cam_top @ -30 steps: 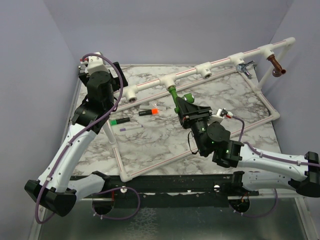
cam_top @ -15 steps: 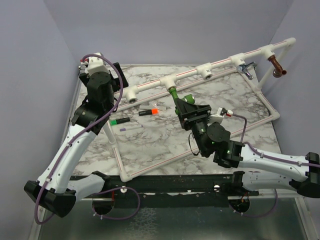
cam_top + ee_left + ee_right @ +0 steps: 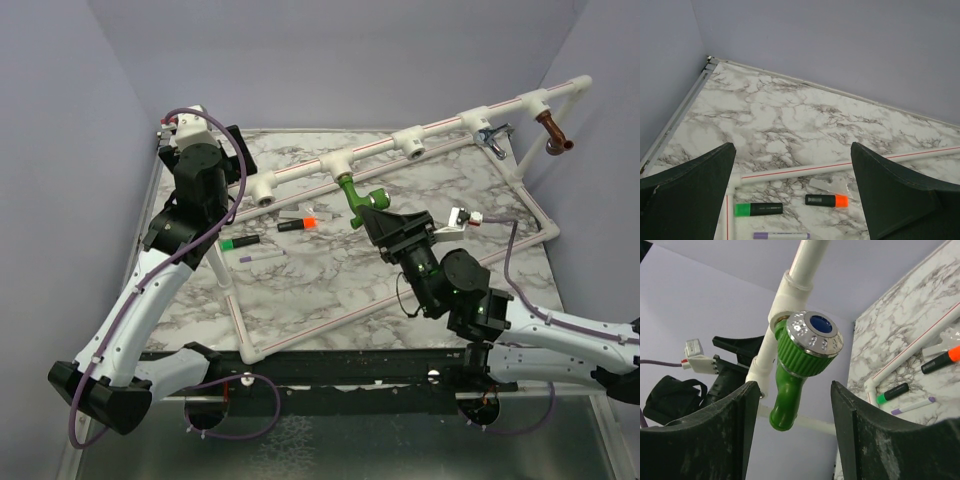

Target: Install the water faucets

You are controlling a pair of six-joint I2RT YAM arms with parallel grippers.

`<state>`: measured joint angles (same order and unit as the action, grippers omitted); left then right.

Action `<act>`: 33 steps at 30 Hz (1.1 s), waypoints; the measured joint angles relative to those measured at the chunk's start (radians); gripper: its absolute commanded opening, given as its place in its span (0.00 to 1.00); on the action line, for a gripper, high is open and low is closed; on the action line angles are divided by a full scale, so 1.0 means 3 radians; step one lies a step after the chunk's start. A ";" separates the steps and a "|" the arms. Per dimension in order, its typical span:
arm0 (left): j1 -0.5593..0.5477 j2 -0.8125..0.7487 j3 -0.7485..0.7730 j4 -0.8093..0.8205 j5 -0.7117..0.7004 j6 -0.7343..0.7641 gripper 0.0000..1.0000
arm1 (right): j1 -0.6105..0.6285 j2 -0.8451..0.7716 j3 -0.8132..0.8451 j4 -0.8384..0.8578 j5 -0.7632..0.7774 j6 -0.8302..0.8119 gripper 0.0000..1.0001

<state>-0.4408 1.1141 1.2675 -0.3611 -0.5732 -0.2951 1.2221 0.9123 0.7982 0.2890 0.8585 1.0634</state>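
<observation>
Green faucet [image 3: 801,352] sits in the white pipe tee [image 3: 790,285], and we see the right claw [image 3: 790,387] spread around it without touching, left claw [image 3: 792,150] wide apart above the tabletop [image 3: 790,115].

In the left wrist view the bottom edge cuts off both fingers [image 3: 687,192] of the left gripper [image 3: 792,150], and the white pipe [image 3: 840,167] runs out at the right edge. The print on the green pen [image 3: 759,209] and the orange pen [image 3: 826,200] is too small to read. In the right wrist view the green faucet [image 3: 796,372] turns its knob toward the camera, which hides where it meets the pipe fitting [image 3: 790,287]. The right gripper [image 3: 793,386] has its fingers cut off below, and the orange pen is cut by the right edge. From above, the right arm [image 3: 560,325] leaves the picture at the right, and the chrome faucet [image 3: 492,135] is too small to make out in detail.
</observation>
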 measured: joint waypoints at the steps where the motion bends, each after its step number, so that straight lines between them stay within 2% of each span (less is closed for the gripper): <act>1: 0.0000 0.0000 0.0000 0.0000 0.0000 0.0000 0.99 | 0.0000 -0.0042 0.0000 0.0000 -0.0027 -0.0109 0.64; 16: 0.0000 0.0013 0.0006 -0.0001 0.0000 0.0000 0.99 | 0.0000 -0.0409 0.0196 -0.0284 -0.0439 -0.2211 0.64; 28: 0.0000 0.0022 0.0020 -0.0008 0.0000 0.0000 0.99 | 0.0000 -0.0558 0.0556 -0.0664 -0.0973 -0.4372 0.67; 33: 0.0000 0.0022 0.0020 -0.0009 0.0000 0.0000 0.99 | 0.0000 -0.0585 0.0684 -0.1001 -0.1286 -0.5304 0.70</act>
<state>-0.4408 1.1206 1.2736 -0.3637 -0.5732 -0.2951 1.2221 0.7368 1.0035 -0.0113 0.4728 -0.5278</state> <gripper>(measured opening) 0.989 0.672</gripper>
